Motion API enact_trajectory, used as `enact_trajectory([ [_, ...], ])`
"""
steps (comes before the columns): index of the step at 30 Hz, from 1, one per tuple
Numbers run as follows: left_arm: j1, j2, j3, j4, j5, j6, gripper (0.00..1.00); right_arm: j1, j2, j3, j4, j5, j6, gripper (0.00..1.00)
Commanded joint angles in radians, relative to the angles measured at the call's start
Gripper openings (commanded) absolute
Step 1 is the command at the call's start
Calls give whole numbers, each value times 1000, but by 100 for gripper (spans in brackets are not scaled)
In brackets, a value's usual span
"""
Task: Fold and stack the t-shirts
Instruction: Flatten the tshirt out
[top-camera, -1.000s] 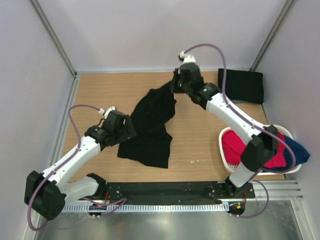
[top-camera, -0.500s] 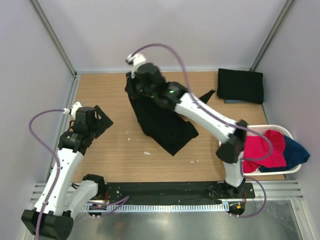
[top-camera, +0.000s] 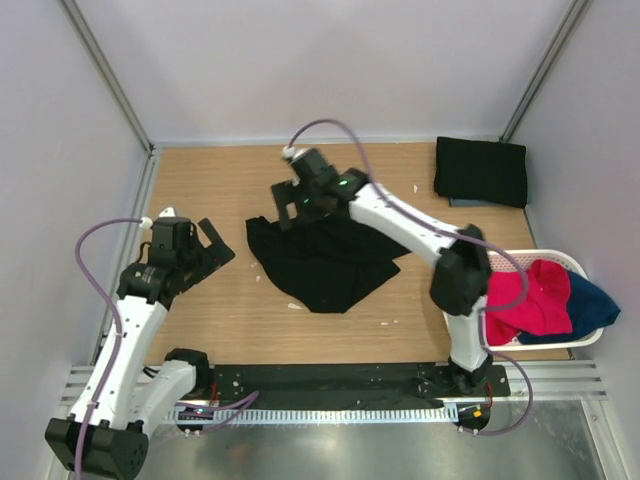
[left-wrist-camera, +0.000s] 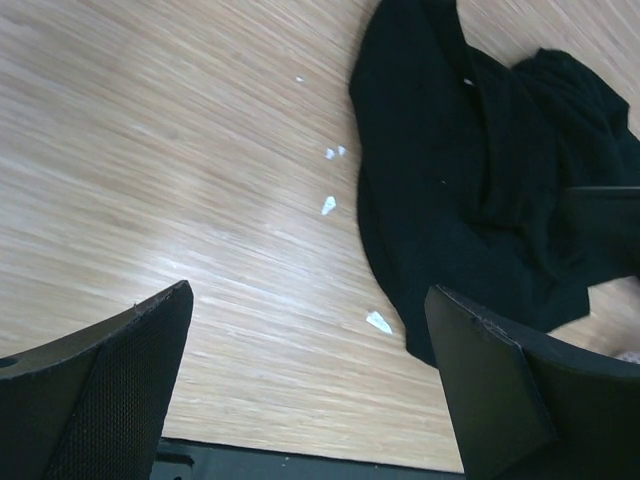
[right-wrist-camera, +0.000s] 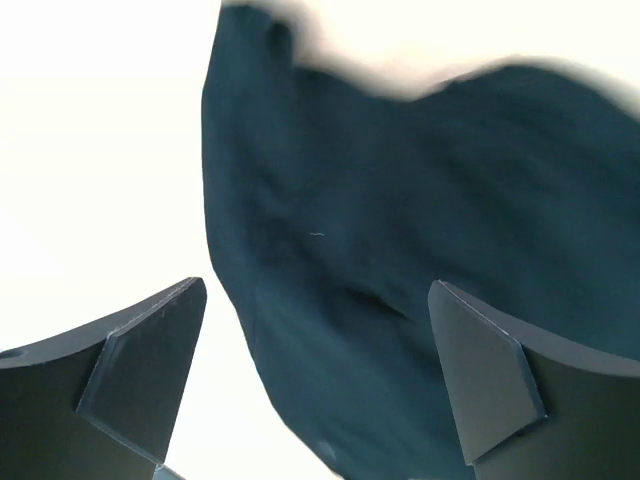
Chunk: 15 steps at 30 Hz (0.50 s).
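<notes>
One black t-shirt (top-camera: 322, 262) lies in a loose crumpled heap on the wooden table, near the middle. My right gripper (top-camera: 288, 212) hovers over its back left part, open, with nothing between the fingers; in the right wrist view the t-shirt (right-wrist-camera: 400, 280) fills the space under the open gripper (right-wrist-camera: 315, 370). A second black t-shirt (top-camera: 480, 170) lies folded at the back right corner. My left gripper (top-camera: 212, 255) stands open left of the heap, apart from it. In the left wrist view the t-shirt (left-wrist-camera: 480, 170) lies ahead and to the right of the open gripper (left-wrist-camera: 310, 385).
A white oval basket (top-camera: 572, 260) at the right edge holds red cloth (top-camera: 525, 300) and blue cloth (top-camera: 592, 305). Small white scraps (left-wrist-camera: 328, 205) lie on the wood left of the heap. Walls close the table at left, back and right.
My right gripper has opened and let go of the t-shirt, which dropped from hanging into a heap on the table. The right gripper came lower and nearer. The left arm shifted slightly.
</notes>
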Motion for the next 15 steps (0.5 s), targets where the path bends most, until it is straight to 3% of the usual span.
enact_trajectory([
  [1,-44,26,9,77,94,28,100,-123,-292,-85,27,41,55,100],
  [4,-184,83,21,140,25,6,98,-212,-432,-278,39,148,87,100],
  [5,-309,110,51,150,-65,5,98,-278,-460,-394,53,161,101,100],
  [8,-496,252,134,169,-165,6,97,-378,-565,-572,104,169,158,100],
  [12,-635,434,219,229,-253,57,95,-487,-599,-783,257,198,167,100],
  [15,-695,569,288,240,-274,104,92,-525,-514,-782,305,190,172,98],
])
